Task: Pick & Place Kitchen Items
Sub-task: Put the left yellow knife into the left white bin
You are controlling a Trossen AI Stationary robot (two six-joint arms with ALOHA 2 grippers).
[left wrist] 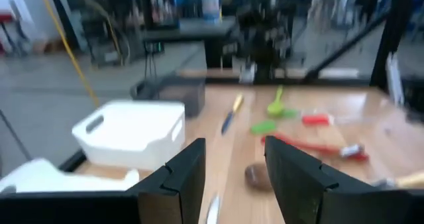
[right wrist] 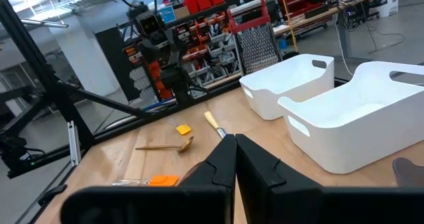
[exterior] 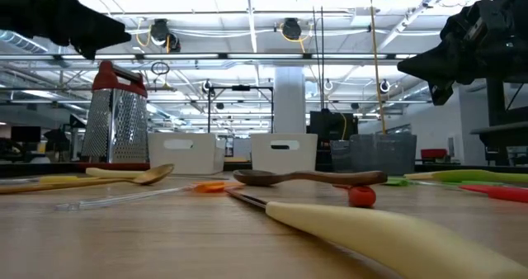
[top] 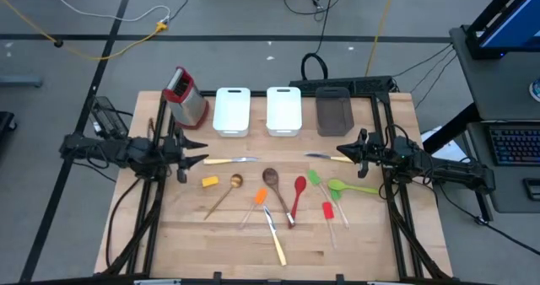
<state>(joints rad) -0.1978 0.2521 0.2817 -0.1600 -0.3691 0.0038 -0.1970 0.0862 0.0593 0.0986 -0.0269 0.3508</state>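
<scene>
Wooden table, nothing picked yet. Left gripper hovers at left edge, jaws part-open, empty, facing a pale-handled knife. Utensils lie scattered mid-table below the bins (likely their destination). Right gripper waits shut, holding nothing, at right edge.

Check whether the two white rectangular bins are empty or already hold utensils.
Empty. From above, both white rectangular bins show bare white floors; the right wrist view shows nothing inside either.

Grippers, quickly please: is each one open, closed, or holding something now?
Left gripper: open, holding nothing.
Right gripper: closed, holding nothing.
</scene>
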